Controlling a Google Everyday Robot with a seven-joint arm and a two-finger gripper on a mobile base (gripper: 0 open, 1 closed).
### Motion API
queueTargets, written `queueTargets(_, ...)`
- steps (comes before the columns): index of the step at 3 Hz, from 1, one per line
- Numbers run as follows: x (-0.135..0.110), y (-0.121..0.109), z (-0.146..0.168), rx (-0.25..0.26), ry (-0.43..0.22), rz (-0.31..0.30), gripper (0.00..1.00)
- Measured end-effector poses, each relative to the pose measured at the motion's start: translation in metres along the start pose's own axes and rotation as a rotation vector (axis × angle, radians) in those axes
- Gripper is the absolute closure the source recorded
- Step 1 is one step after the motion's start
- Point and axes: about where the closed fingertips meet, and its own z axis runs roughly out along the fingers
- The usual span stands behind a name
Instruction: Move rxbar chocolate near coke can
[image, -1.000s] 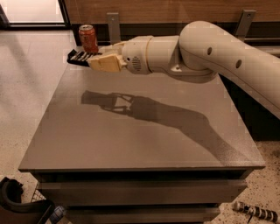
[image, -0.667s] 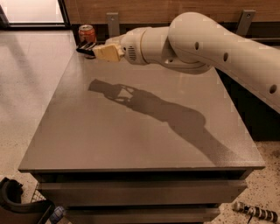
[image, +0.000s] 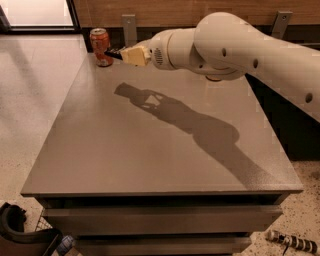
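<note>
The coke can (image: 100, 46), red-orange with a silver top, stands upright at the far left corner of the grey table (image: 150, 150). My gripper (image: 123, 54) hangs above the table just right of the can, with its cream fingers (image: 135, 55) pointing left. It is shut on the rxbar chocolate (image: 113, 53), of which only a thin dark end sticks out of the fingers toward the can. The bar's tip is close to the can's right side, held above the table top.
My arm (image: 225, 45) reaches in from the right across the table's back edge and casts a shadow on its middle. A wood-panelled wall with metal brackets (image: 129, 25) runs behind. Dark objects lie on the floor at bottom left (image: 20, 235) and bottom right (image: 292, 241).
My gripper has carried the bar to the right and farther back, from in front of the can to just beside its right side. The can has stayed in place.
</note>
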Motion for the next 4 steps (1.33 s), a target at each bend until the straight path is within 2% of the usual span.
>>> queueTargets(2, 0.021, -0.078, 0.084, -0.005, 0.054, 0.073, 1.00)
queueTargets(3, 0.036, -0.092, 0.103, -0.010, 0.056, 0.111, 1.00)
queueTargets(4, 0.039, -0.092, 0.108, -0.015, 0.058, 0.116, 0.79)
